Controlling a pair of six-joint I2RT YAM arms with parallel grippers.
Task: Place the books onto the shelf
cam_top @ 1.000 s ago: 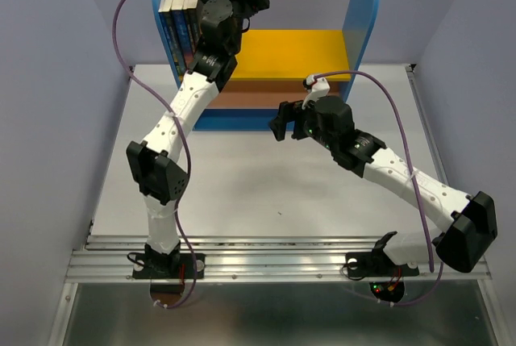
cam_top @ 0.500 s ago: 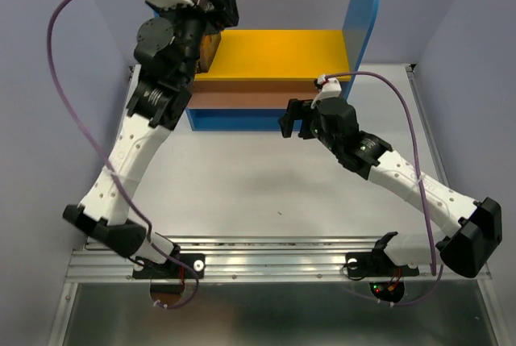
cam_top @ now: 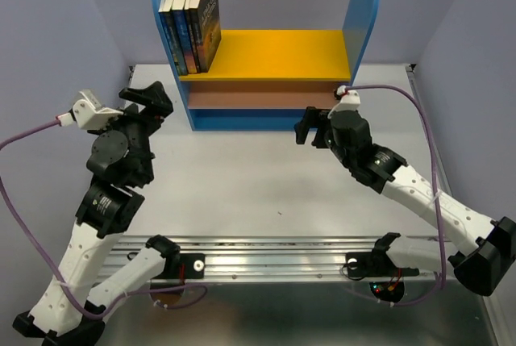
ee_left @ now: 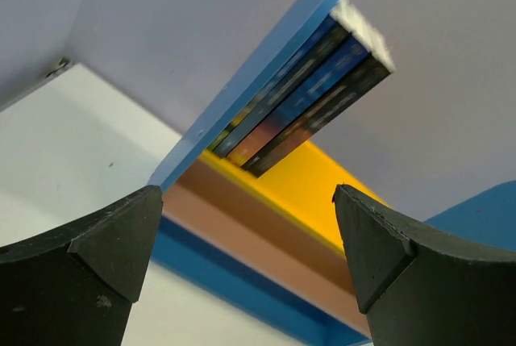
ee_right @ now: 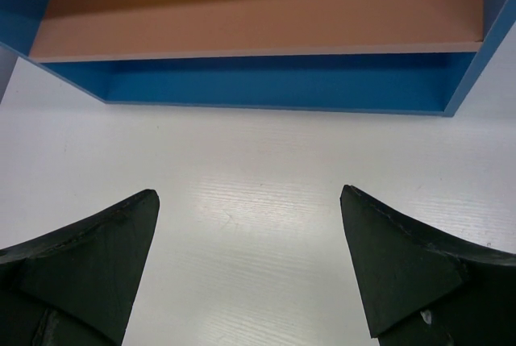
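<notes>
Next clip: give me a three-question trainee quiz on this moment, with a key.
1. True or false: the books stand on the yellow upper board of the shelf, against its left panel.
2. The left gripper and right gripper are: A both open and empty; B both shut; C each holding a book.
3. Fill in: the shelf board just under the yellow one is ___.
Key: 1 true; 2 A; 3 brown.

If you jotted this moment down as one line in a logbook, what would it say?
books: standing on shelf, left end | left claw: open, empty | right claw: open, empty
</notes>
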